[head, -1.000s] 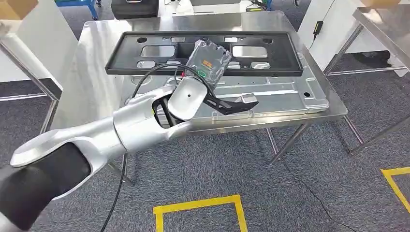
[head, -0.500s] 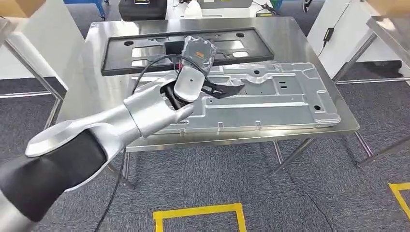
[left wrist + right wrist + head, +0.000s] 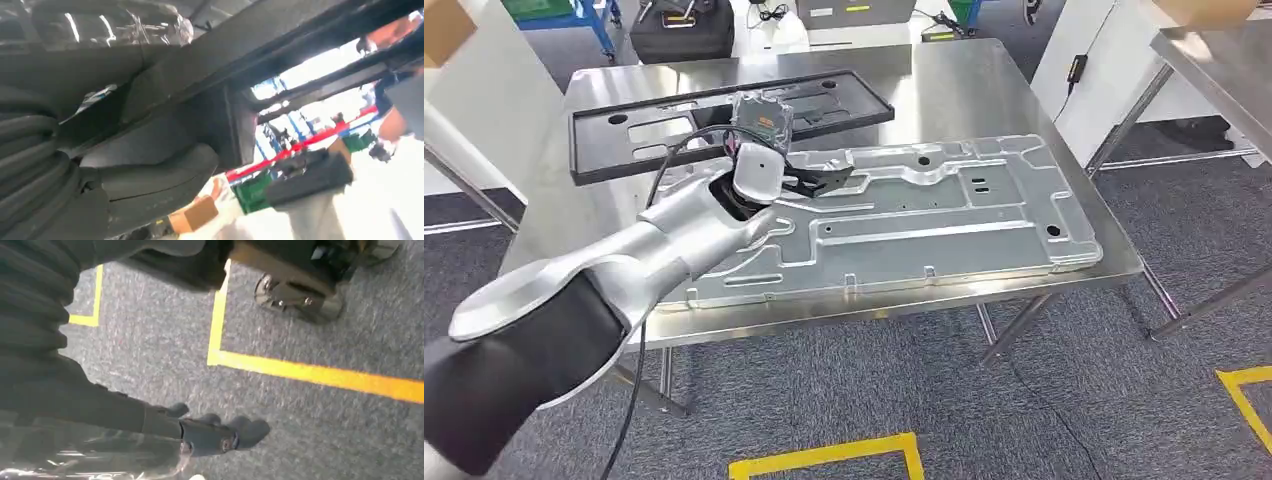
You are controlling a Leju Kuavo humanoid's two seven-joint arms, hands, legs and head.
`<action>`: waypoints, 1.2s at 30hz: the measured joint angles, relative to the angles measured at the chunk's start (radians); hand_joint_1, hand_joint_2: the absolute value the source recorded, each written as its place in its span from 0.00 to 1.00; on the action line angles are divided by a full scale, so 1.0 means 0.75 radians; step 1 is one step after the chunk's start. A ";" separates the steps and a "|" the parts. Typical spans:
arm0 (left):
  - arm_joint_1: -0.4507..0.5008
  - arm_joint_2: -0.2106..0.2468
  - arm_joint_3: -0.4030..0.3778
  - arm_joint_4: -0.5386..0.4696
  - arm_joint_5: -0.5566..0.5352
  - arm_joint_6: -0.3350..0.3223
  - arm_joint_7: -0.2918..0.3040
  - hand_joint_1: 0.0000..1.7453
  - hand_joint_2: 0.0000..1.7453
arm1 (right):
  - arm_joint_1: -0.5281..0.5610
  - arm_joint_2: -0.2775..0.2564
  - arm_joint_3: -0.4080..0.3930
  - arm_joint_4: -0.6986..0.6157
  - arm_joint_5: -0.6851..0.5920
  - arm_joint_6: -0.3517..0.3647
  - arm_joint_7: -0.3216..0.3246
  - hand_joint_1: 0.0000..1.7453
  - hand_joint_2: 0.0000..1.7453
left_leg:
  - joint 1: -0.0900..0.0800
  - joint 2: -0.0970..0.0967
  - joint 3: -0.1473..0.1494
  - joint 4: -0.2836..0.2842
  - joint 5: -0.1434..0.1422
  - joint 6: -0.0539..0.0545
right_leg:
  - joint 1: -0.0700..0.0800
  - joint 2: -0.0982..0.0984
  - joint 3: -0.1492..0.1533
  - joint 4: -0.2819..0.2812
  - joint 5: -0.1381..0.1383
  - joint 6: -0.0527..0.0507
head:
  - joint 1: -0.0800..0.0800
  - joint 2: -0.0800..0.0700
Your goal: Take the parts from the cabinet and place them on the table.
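My left hand (image 3: 809, 182) reaches over the steel table (image 3: 984, 90) and holds the black plastic frame. The hand hovers where the black plastic frame (image 3: 624, 140) meets the large silver metal panel (image 3: 924, 220). In the left wrist view the thumb (image 3: 150, 170) lies under dark shapes, with the hand's crinkled clear wrap beside it. My right hand (image 3: 215, 435) hangs over the carpet, its fingers stretched out and empty; shiny clear plastic wraps the hand itself.
A black case (image 3: 669, 30) sits beyond the table's far end. A second steel table (image 3: 1224, 50) stands at the right and a white upright panel (image 3: 474, 110) at the left. Yellow tape (image 3: 824, 455) marks the grey carpet before the table.
The camera has shifted, so the whole scene moved. My left hand with the black frame has gone farther left over the table, above the panel's far side.
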 joint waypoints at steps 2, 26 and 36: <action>0.005 0.004 0.001 0.012 0.012 0.012 -0.007 1.00 1.00 | 0.001 0.003 0.000 -0.001 0.001 -0.002 0.000 0.00 1.00 | 0.001 -0.006 0.002 -0.004 -0.005 0.009 | 0.000 -0.004 0.006 -0.008 -0.005 0.006 | 0.003 0.000; 0.038 -0.081 0.020 0.070 0.082 0.095 -0.148 0.00 0.00 | 0.006 0.005 0.000 0.001 -0.009 -0.002 -0.008 0.00 0.00 | 0.004 -0.009 0.090 -0.046 -0.054 0.018 | -0.003 0.001 -0.073 -0.021 0.083 0.025 | 0.023 0.000; 0.030 -0.095 0.022 0.071 0.114 0.134 -0.164 0.00 0.00 | 0.008 0.005 0.000 0.001 -0.009 0.004 -0.009 0.00 0.00 | 0.000 -0.012 0.094 -0.049 -0.053 0.005 | -0.009 0.000 -0.068 -0.023 0.084 0.024 | 0.019 0.000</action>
